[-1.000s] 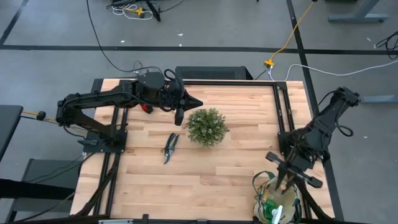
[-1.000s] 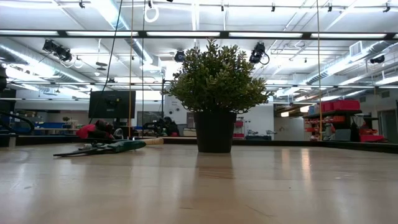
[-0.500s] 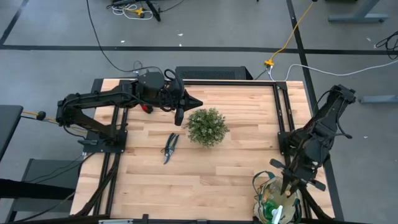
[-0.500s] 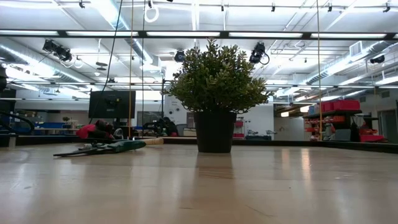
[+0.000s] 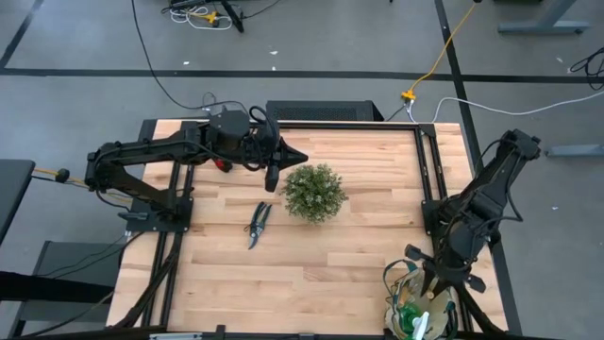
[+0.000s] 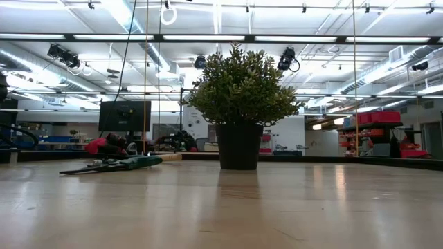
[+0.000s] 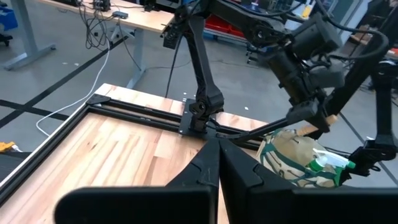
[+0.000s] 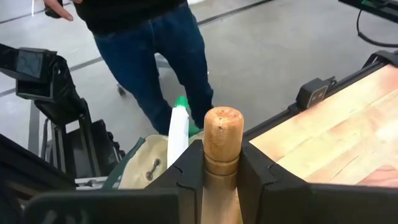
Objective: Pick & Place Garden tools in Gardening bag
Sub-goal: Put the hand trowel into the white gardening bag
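Note:
My right gripper is over the beige, green-trimmed gardening bag at the table's near right corner, shut on a wooden-handled tool. A green and white item stands in the bag. The dark-handled pruning shears lie flat on the table to the left of the plant. Red gloves lie partly hidden under my left arm. My left gripper is shut and empty, just beyond the plant on its far left. My right gripper pinches the tool's wooden handle between its two fingers, with the handle's rounded free end sticking out past the fingertips. The tool is lifted clear, above the bag's opening. Its metal end cannot be made out.
A round bushy plant in a dark pot stands mid-table between the arms. Dark rails run along the table's far and right edges. A person in jeans stands beside the table near the bag.
My right gripper has moved lower with the tool over the bag, turning a little as it went. My left arm, the shears and the plant have stayed put.

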You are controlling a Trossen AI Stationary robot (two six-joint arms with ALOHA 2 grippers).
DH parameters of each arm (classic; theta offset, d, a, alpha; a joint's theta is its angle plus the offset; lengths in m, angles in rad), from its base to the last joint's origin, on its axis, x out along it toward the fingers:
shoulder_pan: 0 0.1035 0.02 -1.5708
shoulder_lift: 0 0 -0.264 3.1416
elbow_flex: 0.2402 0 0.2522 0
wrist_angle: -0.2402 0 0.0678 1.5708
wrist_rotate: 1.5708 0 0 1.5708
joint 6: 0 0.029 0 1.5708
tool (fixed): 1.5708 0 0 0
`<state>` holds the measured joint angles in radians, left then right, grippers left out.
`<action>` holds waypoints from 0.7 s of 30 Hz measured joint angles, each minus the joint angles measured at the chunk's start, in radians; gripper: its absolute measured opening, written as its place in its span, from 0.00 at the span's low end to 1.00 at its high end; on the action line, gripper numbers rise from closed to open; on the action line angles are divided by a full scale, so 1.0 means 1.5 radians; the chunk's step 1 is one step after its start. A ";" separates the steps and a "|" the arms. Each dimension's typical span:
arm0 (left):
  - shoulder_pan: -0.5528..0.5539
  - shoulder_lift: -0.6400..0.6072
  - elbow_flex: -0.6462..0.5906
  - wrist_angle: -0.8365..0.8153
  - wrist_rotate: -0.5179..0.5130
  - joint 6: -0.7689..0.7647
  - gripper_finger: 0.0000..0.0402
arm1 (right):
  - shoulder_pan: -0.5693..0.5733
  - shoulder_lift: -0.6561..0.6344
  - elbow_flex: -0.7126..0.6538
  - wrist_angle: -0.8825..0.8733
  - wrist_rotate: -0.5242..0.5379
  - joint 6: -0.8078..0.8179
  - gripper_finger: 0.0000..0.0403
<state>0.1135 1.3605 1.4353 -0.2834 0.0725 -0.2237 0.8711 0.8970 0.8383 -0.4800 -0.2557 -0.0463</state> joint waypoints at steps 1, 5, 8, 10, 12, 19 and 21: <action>0.000 0.000 0.000 0.000 -0.002 0.000 0.03 | 0.000 0.006 0.000 0.004 -0.003 0.000 0.14; 0.000 0.000 0.000 0.000 -0.003 0.000 0.03 | 0.000 0.034 0.000 0.017 -0.016 0.001 0.14; 0.000 0.000 0.000 0.000 -0.003 0.000 0.01 | 0.000 0.058 -0.001 0.018 -0.017 0.001 0.14; 0.000 0.000 0.000 0.000 -0.003 0.000 0.01 | 0.001 0.073 -0.001 0.022 -0.017 0.001 0.14; 0.000 0.000 0.000 0.001 -0.003 0.000 0.02 | 0.001 0.086 -0.001 0.021 -0.017 0.001 0.14; 0.000 0.000 0.000 0.001 -0.003 0.000 0.02 | 0.001 0.114 -0.001 0.029 -0.017 0.003 0.14; 0.000 0.000 0.000 0.001 -0.003 0.000 0.01 | 0.001 0.118 -0.001 0.036 -0.017 0.007 0.14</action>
<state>0.1135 1.3605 1.4353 -0.2821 0.0677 -0.2241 0.8722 1.0734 0.8371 -0.4259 -0.2817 -0.0357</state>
